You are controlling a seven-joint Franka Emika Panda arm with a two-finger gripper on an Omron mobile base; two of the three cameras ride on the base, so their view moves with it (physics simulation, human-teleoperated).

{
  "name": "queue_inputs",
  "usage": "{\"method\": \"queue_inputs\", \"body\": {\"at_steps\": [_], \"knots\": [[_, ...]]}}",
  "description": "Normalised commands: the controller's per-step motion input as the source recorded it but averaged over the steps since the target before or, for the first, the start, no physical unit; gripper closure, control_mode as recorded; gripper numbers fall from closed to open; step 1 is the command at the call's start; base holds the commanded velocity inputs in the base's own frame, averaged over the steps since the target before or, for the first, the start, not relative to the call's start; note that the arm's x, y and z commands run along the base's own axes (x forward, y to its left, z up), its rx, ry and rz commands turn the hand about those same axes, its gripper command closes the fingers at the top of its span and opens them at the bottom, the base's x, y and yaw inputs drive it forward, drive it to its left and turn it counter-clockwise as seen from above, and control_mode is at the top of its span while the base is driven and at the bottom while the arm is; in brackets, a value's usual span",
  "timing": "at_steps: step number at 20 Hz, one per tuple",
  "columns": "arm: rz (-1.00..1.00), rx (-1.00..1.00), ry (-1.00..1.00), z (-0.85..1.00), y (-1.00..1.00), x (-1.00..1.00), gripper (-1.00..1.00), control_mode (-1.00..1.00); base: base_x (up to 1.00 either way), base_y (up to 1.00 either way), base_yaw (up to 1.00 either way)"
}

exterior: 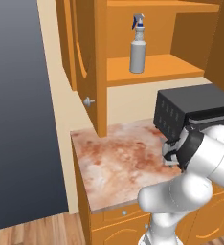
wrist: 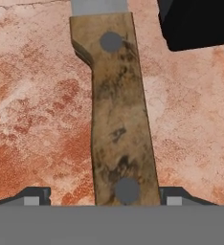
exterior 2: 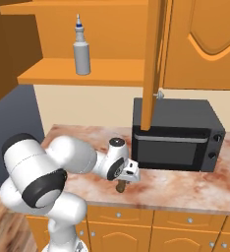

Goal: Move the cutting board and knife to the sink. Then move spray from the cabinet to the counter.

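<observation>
The knife (wrist: pixel 116 119) lies flat on the marbled counter (wrist: pixel 32 110). Its brown wooden handle runs between my fingertips, and the grey blade (wrist: pixel 98 5) leaves the top of the hand view. My gripper (wrist: pixel 106 197) is open and straddles the handle's end, low over the counter (exterior 2: pixel 186 184) in front of the microwave. A bit of the handle (exterior 2: pixel 120 187) pokes out under the gripper (exterior 2: pixel 128 176). The spray (exterior: pixel 138 52) stands upright on the shelf of the open cabinet (exterior: pixel 157 69), and shows too as spray (exterior 2: pixel 81 54). The cutting board and the sink are out of view.
A black microwave (exterior 2: pixel 178 138) stands on the counter just behind my hand, its corner (wrist: pixel 200 24) close to the knife. An open cabinet door (exterior 2: pixel 154 64) hangs above the microwave, another door (exterior: pixel 85 62) to the left. The counter's left end (exterior: pixel 78 158) drops off to the floor.
</observation>
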Motion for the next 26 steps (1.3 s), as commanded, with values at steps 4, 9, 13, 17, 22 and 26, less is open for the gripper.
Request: {"method": "queue_inputs", "body": {"at_steps": [4,9,13,17,22,26], "knots": [[0.0,0.0,0.0,-0.44,0.16,0.0,1.0,-1.0,0.0,0.0,0.0],[0.0,-0.01,0.0,-0.42,0.4,0.0,1.0,-1.0,0.0,0.0,0.0],[0.0,-0.02,-0.01,-0.37,0.51,-0.01,1.0,-1.0,0.0,0.0,0.0],[0.0,-0.02,-0.07,-0.31,0.54,-0.07,1.0,-1.0,0.0,0.0,0.0],[0.0,0.0,-0.07,-0.17,0.45,-0.04,1.0,-1.0,0.0,0.0,0.0],[0.0,-0.01,-0.04,-0.05,0.4,0.0,1.0,-1.0,0.0,0.0,0.0]]}}
